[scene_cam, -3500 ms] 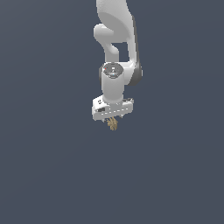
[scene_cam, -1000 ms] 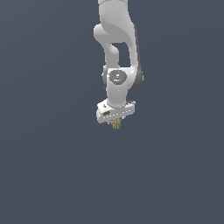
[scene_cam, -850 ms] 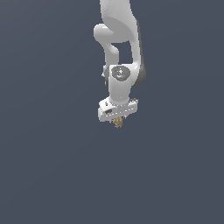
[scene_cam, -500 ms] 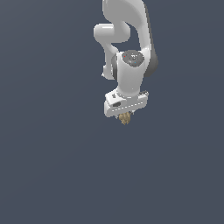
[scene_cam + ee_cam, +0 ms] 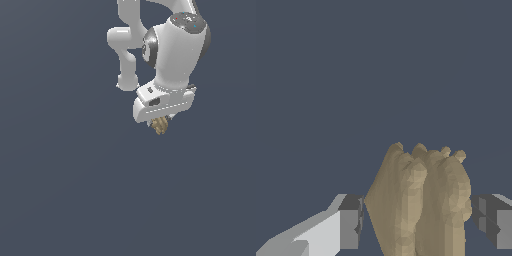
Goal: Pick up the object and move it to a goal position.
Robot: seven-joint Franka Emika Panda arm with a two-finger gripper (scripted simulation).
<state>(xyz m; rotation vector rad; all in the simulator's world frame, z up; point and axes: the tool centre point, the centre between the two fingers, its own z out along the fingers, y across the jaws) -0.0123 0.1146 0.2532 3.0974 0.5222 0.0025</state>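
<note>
The object (image 5: 160, 125) is a small tan-brown knobbly lump that hangs just under the white gripper body (image 5: 164, 102) in the exterior view. My gripper (image 5: 160, 123) is shut on it, and most of the fingers are hidden behind the hand and the lump. In the wrist view the object (image 5: 418, 205) fills the space between the two dark pads (image 5: 351, 222), which press on its sides, so my gripper (image 5: 421, 222) grips it in mid-air. No goal marker shows in either view.
The white arm links (image 5: 175, 45) rise from the hand to the top of the exterior view. Behind everything is a uniform dark slate background (image 5: 60, 175) with no other object in view.
The arm has swung toward the exterior view's right and a little upward, and looks larger in the picture. The gripper has shut on the object.
</note>
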